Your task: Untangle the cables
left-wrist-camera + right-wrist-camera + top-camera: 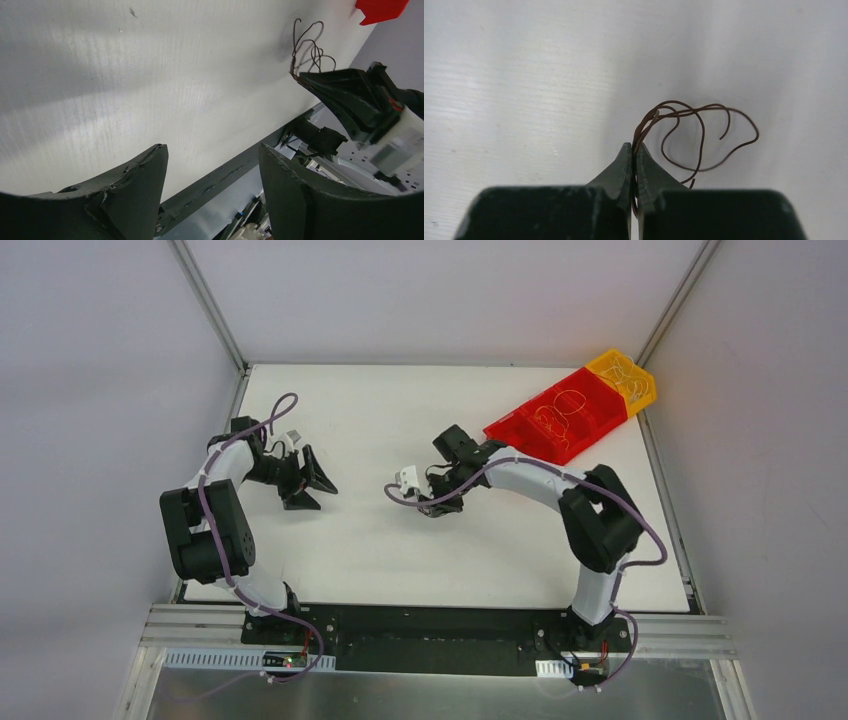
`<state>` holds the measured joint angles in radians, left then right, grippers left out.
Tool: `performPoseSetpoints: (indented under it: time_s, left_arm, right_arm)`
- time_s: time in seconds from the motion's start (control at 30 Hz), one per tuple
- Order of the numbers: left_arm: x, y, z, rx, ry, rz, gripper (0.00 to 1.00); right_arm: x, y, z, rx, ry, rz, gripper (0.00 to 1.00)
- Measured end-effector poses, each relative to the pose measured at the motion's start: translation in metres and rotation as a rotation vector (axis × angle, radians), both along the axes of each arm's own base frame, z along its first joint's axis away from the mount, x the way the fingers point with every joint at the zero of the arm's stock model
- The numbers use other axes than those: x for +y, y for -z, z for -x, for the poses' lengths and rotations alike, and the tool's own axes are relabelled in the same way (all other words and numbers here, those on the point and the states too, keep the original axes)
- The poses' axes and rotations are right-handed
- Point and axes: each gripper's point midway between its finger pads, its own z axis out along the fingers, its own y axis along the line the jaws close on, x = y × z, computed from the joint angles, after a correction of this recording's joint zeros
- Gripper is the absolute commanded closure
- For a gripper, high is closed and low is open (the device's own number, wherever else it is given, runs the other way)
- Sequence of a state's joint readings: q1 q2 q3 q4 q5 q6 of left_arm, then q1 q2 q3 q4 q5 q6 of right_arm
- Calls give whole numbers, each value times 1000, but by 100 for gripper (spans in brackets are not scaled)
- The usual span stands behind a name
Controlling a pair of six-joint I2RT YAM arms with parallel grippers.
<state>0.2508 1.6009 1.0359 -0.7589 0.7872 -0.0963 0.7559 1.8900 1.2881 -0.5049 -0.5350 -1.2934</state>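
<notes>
Right tool [633,150] pressed together on a thin curly dark-brown wire [696,131]; left tool [212,192] spread.

In my right wrist feed, the right tool's black fingers meet tip to tip with the wire caught between them. Its loose loops fan out toward the centre-right of the frame over the white table [514,75]. In the overhead feed I see that tool at centre frame and the left tool at centre-left, well apart from it, its two fingers standing wide. More fine looped wires [565,405] lie in the red translucent plastic tray [515,432] at upper right. The yellow translucent plastic tray [612,362] touches that tray's far end.
</notes>
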Motion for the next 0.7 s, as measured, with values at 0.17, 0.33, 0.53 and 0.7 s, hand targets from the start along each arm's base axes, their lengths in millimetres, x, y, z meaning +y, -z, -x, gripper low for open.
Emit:
performPoseSetpoints:
  time_s: [0.17, 0.33, 0.53, 0.7]
  left_arm:
    - [-1, -9, -11, -19, 4, 29, 25]
    - [-6, -21, -21, -51, 12, 77, 1]
    - [-9, -31, -23, -58, 14, 110, 1]
    - [-13, -33, -22, -54, 23, 118, 1]
  right_arm:
    - [5, -92, -10, 92, 268, -151, 100]
    - [-16, -191, -41, 215, 579, -365, 100]
    - [-77, -210, -77, 413, 944, -434, 100]
    - [-133, -210, -108, 507, 1196, -475, 100]
